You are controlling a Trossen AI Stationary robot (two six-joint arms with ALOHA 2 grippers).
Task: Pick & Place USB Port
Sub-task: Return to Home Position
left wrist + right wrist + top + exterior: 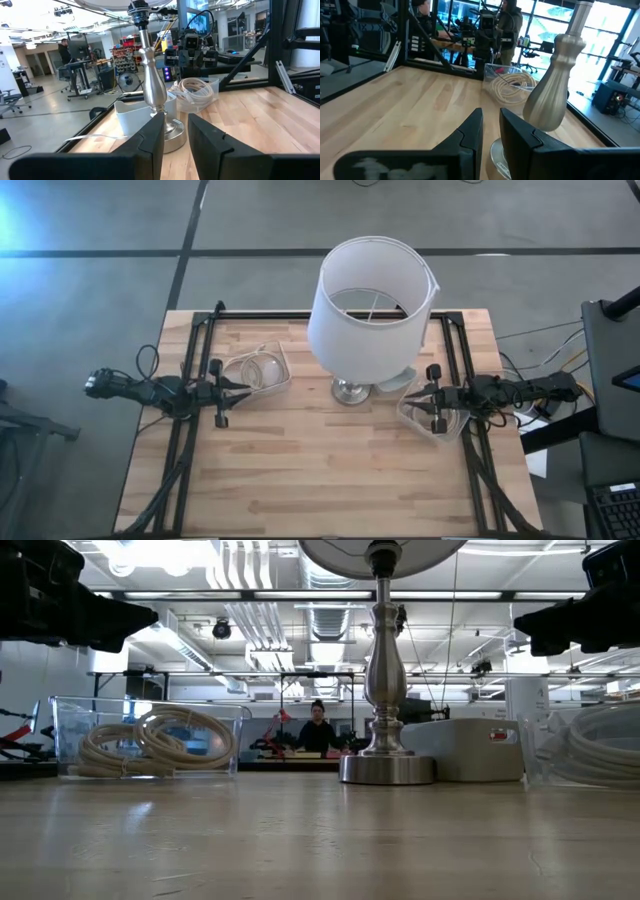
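A white-shaded lamp (372, 305) stands mid-counter (300, 470). At its 9 o'clock a clear bin (283, 365) holds a coiled white cable (250, 370). The left gripper (243, 386) hangs at that bin's edge, jaws a narrow slit apart, empty. At 4 o'clock the right gripper (410, 395), jaws likewise, hangs over a second clear bin (420, 420). A gray bin (395, 380) sits at 2 o'clock; its small label (498, 735) is unreadable.

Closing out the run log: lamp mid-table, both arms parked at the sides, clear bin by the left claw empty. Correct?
Not quite. The clear bin by the left claw is not empty: it holds a coiled cable, as the low view shows. The rest holds.
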